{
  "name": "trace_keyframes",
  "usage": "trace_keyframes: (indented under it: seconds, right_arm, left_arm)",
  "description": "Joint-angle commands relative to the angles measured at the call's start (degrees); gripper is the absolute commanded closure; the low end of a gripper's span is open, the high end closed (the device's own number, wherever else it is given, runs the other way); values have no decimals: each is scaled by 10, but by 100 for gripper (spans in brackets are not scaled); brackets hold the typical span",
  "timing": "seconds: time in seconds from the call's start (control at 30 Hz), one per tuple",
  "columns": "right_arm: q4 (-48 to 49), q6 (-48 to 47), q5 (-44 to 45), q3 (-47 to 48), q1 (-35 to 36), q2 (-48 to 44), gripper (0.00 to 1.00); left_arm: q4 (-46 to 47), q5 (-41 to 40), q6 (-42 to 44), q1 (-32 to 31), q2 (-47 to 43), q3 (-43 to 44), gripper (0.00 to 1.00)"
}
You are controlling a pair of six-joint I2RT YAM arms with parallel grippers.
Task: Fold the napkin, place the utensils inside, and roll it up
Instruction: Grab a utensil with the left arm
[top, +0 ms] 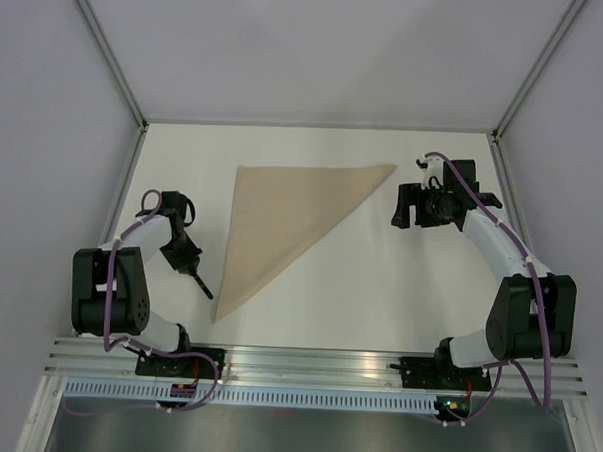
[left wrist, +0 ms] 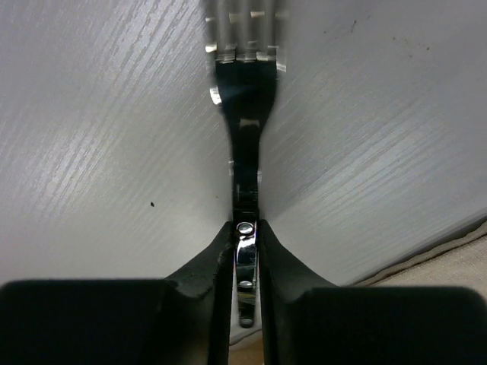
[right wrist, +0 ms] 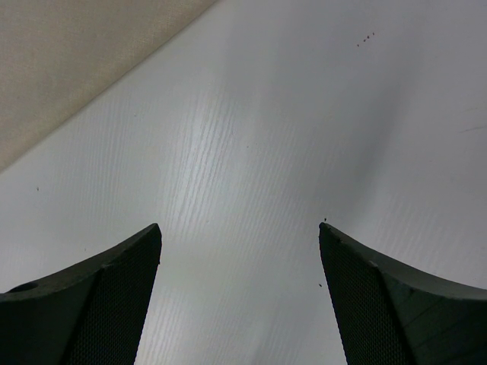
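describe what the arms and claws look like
The left arm and right arm: white links, bulky black joints, purple cables looped alongside. The left claw and right claw: black, two tapered fingers each; the right's inner pads look finely meshed.

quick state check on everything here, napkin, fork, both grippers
napkin: folded into a triangle, lying flat on the table
fork: clamped in the left gripper, beside the napkin, not on it
left gripper: shut on the fork
right gripper: open, empty
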Motion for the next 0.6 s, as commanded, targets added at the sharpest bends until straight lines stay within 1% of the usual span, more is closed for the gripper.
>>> trace_keyframes:
  seconds: [0.0,0.03,0.07,0.1,0.2,0.33,0.53,0.57]
  right_arm:
    - [2,2,18,-1,2,-12,11]
    - [3,2,18,-1,2,-12,11]
    - [3,1,18,-2,2,-12,11]
    - [1,0,18,-2,2,-12,11]
    - [1,1,18,-1,2,-11,11]
    - [-2,-1,16,-1,2,-13,11]
    - [-1,-1,14,2,2,-19,11]
    - [0,-2,13,2,2,-20,11]
  left_arm:
    - [10,4,2,-1,24,15,82]
    - [9,4,8,-1,29,19,87]
    - [9,3,20,-1,32,22,96]
    - [6,1,25,0,35,26,98]
    - [-1,0,51,-1,34,53,98]
    - [-32,-5,96,0,30,144,98]
    - [-28,5,163,-6,-2,241,98]
    - [-19,19,190,-12,-7,248,98]
